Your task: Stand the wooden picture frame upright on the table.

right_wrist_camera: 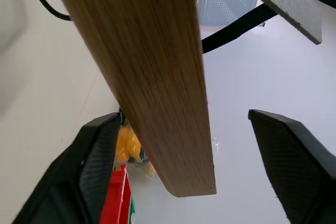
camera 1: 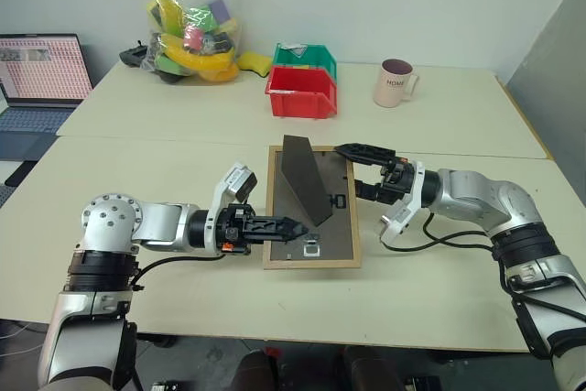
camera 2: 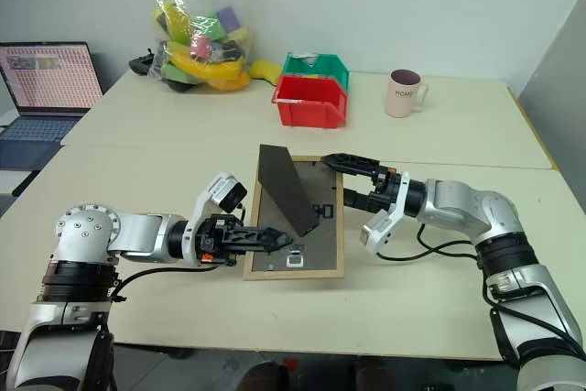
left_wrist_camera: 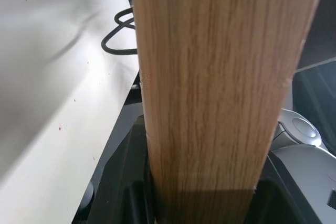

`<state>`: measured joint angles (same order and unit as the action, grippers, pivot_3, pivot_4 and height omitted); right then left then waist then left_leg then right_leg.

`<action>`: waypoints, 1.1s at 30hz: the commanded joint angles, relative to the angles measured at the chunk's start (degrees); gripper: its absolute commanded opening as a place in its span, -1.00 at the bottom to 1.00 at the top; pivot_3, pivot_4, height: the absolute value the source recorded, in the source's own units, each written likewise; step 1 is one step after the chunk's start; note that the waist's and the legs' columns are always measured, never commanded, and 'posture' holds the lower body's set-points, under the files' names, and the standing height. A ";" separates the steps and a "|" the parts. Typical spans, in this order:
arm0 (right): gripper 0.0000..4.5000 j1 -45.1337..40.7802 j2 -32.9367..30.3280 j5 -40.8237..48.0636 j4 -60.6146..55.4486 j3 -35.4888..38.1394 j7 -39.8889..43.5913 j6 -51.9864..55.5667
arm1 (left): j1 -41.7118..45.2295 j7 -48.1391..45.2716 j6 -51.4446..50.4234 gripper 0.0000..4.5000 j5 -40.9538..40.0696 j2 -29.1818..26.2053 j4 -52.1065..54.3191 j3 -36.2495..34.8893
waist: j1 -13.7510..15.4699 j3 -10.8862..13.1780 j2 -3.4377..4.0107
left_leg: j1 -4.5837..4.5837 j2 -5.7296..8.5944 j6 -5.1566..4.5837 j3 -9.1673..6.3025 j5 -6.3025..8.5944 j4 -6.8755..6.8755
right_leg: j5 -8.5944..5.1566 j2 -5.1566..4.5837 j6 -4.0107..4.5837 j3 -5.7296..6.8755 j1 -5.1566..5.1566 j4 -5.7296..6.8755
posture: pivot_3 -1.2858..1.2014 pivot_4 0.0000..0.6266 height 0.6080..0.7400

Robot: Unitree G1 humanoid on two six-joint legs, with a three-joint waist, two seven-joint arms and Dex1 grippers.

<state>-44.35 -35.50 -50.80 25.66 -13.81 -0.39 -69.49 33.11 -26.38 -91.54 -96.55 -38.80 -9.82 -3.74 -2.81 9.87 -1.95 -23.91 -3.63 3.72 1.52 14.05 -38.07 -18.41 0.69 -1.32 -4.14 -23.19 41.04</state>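
Frame (camera 1: 311,210) is held in the air over the table, back to the fixed camera, stand swung up; left gripper (camera 1: 291,225) clamped on its left rail to hold it up, right gripper (camera 1: 366,171) spread astride the right rail.

I count one wooden picture frame (camera 1: 311,258), two bins (camera 1: 301,91), one mug (camera 1: 395,82), one laptop (camera 1: 38,75), one toy bag (camera 1: 192,20).

Bright, even indoor light, soft shadows; wrist views blur up close.
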 commanded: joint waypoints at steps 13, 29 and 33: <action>-0.42 -2.44 -1.77 3.19 -0.67 -1.52 -3.56 -0.84 | -2.59 6.65 7.58 0.01 -13.16 -4.53 5.90 5.24 | -0.05 0.00 0.00 | 0.02 0.00 -0.02 -0.03 -0.01 0.00 | 0.00 0.01 0.00 0.00 0.01 0.04 | 0.03 -0.52 1.00; -0.43 5.64 0.75 63.07 -3.22 -10.01 41.04 32.23 | -7.92 5.03 31.54 1.00 21.07 -14.67 15.46 -8.66 | -0.57 0.01 0.01 | 0.03 -0.10 -0.05 -0.10 -0.02 0.04 | 0.01 0.00 0.03 -0.02 0.09 0.00 | 0.03 -0.52 1.00; -0.43 5.44 4.34 80.56 -7.81 -8.62 54.10 69.31 | -16.40 -3.69 41.21 1.00 34.51 -18.66 28.28 -9.08 | -0.11 0.01 0.01 | 0.02 -0.15 -0.05 -0.11 -0.02 0.03 | 0.01 -0.04 0.03 0.02 0.13 -0.03 | 0.03 -0.52 1.00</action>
<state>-37.81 -32.26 19.29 21.24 -25.52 48.13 -17.95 19.19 -24.88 -56.17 -69.10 -54.83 11.31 -11.74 -2.92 9.88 -1.95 -23.89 -3.81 3.66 1.42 14.03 -38.03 -18.39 0.64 -1.29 -4.12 -23.08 40.99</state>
